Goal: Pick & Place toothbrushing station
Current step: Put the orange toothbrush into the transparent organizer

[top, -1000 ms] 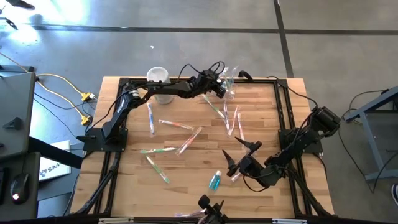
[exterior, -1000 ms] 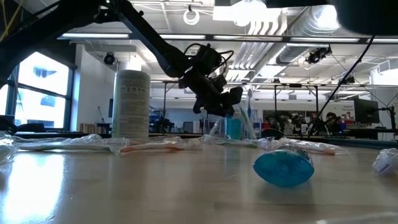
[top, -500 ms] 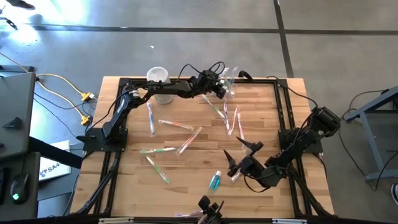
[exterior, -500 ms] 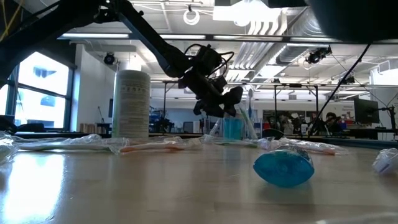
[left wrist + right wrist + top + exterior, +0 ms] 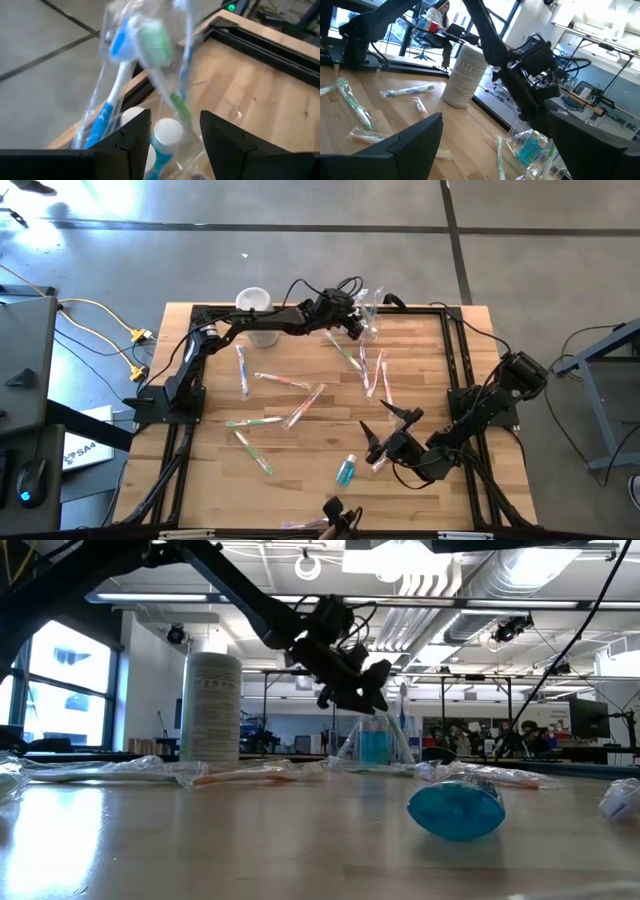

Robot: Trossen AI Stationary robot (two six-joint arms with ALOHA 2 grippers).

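Station: toothbrushing station (image 5: 368, 318) is sitting at your counter's (image 5: 300, 450) far edge.
Left hand (image 5: 357, 327): hanging over it, fingers parted, gripping nothing.
Right hand (image 5: 388, 430): idling wide open, empty.

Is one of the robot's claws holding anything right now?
No, nothing is held. The left claw hangs open just above the clear toothbrush holder, and the right claw waits open over the table.
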